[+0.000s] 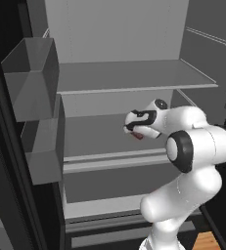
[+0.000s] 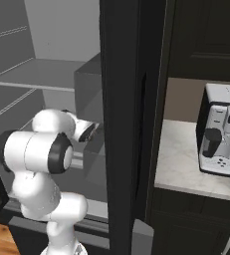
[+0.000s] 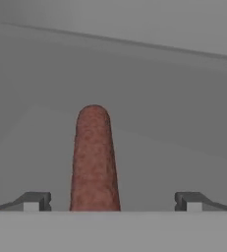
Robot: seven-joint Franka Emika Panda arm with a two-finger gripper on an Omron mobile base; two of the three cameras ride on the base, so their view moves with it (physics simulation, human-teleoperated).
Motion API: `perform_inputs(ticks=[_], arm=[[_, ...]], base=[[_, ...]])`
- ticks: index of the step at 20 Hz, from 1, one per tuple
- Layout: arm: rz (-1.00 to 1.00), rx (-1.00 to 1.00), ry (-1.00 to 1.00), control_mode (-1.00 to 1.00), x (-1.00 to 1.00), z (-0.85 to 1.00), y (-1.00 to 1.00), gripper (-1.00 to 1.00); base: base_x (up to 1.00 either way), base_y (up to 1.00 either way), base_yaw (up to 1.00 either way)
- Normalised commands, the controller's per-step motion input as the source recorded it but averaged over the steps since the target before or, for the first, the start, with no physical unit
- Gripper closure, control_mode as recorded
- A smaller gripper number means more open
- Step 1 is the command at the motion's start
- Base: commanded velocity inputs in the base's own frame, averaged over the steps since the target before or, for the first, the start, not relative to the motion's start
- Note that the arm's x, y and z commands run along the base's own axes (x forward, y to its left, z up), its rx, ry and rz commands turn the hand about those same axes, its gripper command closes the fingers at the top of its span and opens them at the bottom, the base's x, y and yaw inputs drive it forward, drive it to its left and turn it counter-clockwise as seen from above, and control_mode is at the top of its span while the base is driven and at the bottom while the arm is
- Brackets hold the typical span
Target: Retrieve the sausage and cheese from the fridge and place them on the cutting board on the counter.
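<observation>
Inside the fridge [image 1: 119,44], the gripper [image 3: 112,201] is hovering with jaws wide apart, the sausage [image 3: 94,160] lying between them toward nine o'clock, needing centring before closing.

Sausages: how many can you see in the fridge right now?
1. The sausage lies on a grey shelf of the fridge, between the fingertips of the open gripper, nearer the left one. The arm hides part of the shelves, so more could be there.

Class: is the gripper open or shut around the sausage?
Open: the gripper fingertips stand wide apart, the sausage lying untouched between them.
</observation>
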Motion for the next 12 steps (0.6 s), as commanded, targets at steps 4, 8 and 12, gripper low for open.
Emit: perform_inputs(ticks=[4, 8, 12], arm=[[0.02, 0.0, 0.06, -1.0, 0.78, -0.44, 0.0, -1.0], [0.02, 0.0, 0.02, -1.0, 0.42, -0.74, 0.05, -1.0], [0.01, 0.0, 0.0, -1.0, 0.21, -0.76, 0.08, -1.0]], base=[[0.0, 0.0, 0.0], [0.0, 0.0, 0.0], [0.0, 0.0, 0.0]])
